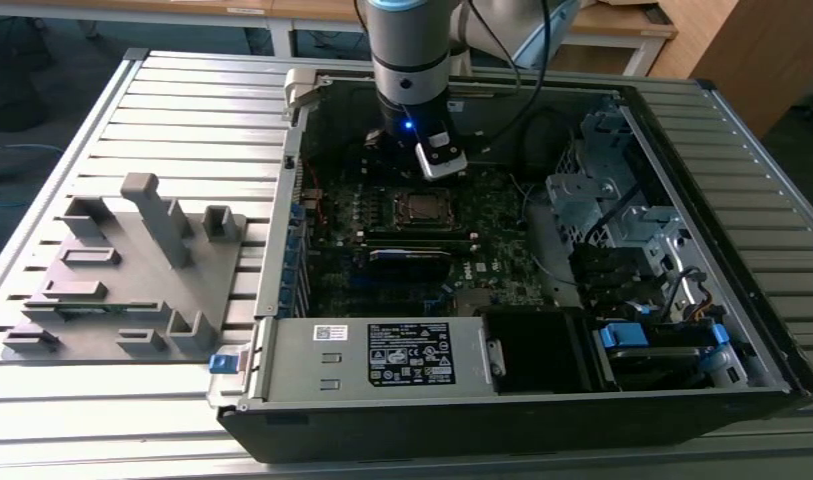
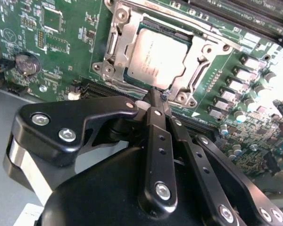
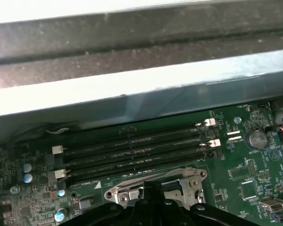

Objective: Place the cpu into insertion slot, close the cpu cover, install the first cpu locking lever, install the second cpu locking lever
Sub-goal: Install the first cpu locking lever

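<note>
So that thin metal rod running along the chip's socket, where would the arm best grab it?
Probably at its bent end, coming down from above. The lever is a thin rod lying low and flat beside the cover, with board parts close alongside, so a side approach looks cramped. Only the kinked end seems to give the end effector something to catch.

The arm point(image 1: 409, 60) reaches straight down, its gripper point(image 2: 155, 96) pointing downward (black fingers point(image 2: 154, 123) pressed together at the tips).
</note>
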### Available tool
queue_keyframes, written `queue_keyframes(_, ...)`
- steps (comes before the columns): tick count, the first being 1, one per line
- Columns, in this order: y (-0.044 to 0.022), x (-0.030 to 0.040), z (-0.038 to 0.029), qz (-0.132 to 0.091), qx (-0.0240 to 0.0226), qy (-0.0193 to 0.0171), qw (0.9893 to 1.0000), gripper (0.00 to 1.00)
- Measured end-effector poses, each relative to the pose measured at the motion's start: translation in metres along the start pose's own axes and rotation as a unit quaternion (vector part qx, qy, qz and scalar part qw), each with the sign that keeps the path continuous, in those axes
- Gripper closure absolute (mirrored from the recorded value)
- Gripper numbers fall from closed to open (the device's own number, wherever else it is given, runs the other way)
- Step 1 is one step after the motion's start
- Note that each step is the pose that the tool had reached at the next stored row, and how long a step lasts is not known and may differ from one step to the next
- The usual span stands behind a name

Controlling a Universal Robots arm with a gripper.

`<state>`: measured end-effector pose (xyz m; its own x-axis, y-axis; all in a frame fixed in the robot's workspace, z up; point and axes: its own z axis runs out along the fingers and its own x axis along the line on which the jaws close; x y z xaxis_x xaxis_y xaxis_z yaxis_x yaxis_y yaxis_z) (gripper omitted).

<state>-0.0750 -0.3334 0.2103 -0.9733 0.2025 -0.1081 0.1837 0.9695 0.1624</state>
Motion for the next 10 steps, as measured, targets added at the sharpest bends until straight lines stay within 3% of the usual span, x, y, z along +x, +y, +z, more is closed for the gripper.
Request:
queue_keyframes(2, 0.0005, -0.003, 0.0006, -0.001, 0.0031, -0.0007, 1.0, 0.9)
queue_keyframes(7, 0.0023, -0.0123, 0.0022, -0.001, 0.0052, -0.0011, 1.0, 0.9)
queue_keyframes(10, 0.0026, -0.0142, 0.0029, -0.001, 0.008, -0.0016, 1.0, 0.9)
